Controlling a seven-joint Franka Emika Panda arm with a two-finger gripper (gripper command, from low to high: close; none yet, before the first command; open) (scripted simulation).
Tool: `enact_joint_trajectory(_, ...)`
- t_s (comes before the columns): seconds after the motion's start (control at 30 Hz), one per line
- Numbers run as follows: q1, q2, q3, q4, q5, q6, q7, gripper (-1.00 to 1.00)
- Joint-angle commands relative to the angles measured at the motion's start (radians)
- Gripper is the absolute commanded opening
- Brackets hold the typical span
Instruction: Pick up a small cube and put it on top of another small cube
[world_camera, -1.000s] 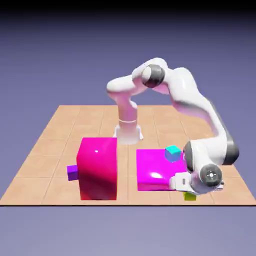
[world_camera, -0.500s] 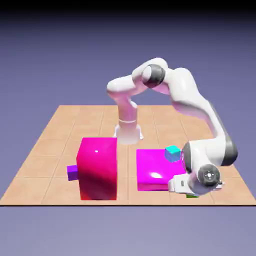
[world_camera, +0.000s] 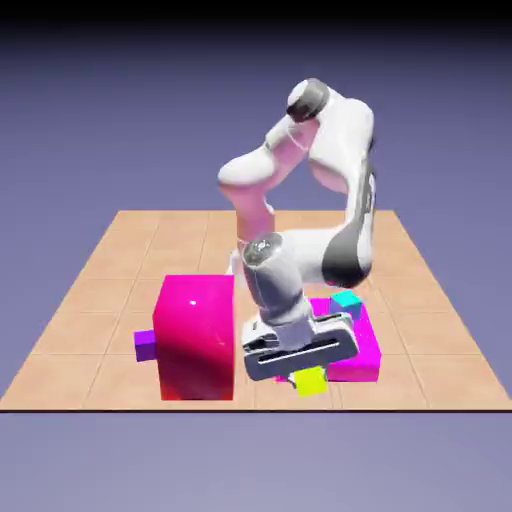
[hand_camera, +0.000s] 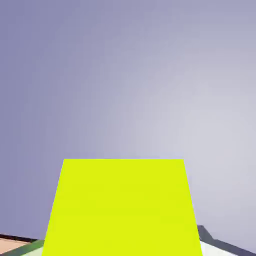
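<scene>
I have the yellow cube (world_camera: 311, 380) clamped in the hand (world_camera: 303, 373). In the exterior view the cube pokes out under the hand body, near the desk (world_camera: 120, 260) front edge and about midway along it. I can't tell from that view whether it's lifted clear of the desk or skimming it.

Hand view: yellow cube (hand_camera: 120, 207) fills the lower middle, large, and hides both fingertips. Above it only the blue-violet backdrop. There's a sliver of tan desk (hand_camera: 12, 242) at the bottom left corner. So the camera looks down, past the desk's front edge.

The arm (world_camera: 340, 190) is folded over, with the wrist low and the hand lying sideways in front of the flat magenta block (world_camera: 362, 345). It hides most of that block.

The purple cube (world_camera: 146, 345) sits on the desk near the front edge, towards the exterior view's left. It's right against the left side of the tall magenta block (world_camera: 196, 335). I can't tell whether they touch. That tall block stands between the hand and the purple cube.

The teal cube (world_camera: 347, 300) rests on top of the flat magenta block, just behind the hand.

The yellow cube is not yet on the purple one; they're well apart.
</scene>
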Motion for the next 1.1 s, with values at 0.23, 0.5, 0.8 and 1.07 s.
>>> enact_joint_trajectory(0.23, 0.108, -0.106, -0.276, -0.290, 0.273, 0.278, -0.303, -1.00)
enact_joint_trajectory(0.5, -0.010, -0.201, -0.377, -0.477, 0.362, 0.353, -0.286, -1.00)
enact_joint_trajectory(0.8, -0.318, -0.218, -0.198, -0.415, 0.167, 0.134, 0.105, -1.00)
enact_joint_trajectory(1.07, -0.592, -0.232, -0.038, -0.357, -0.008, -0.062, 0.453, -1.00)
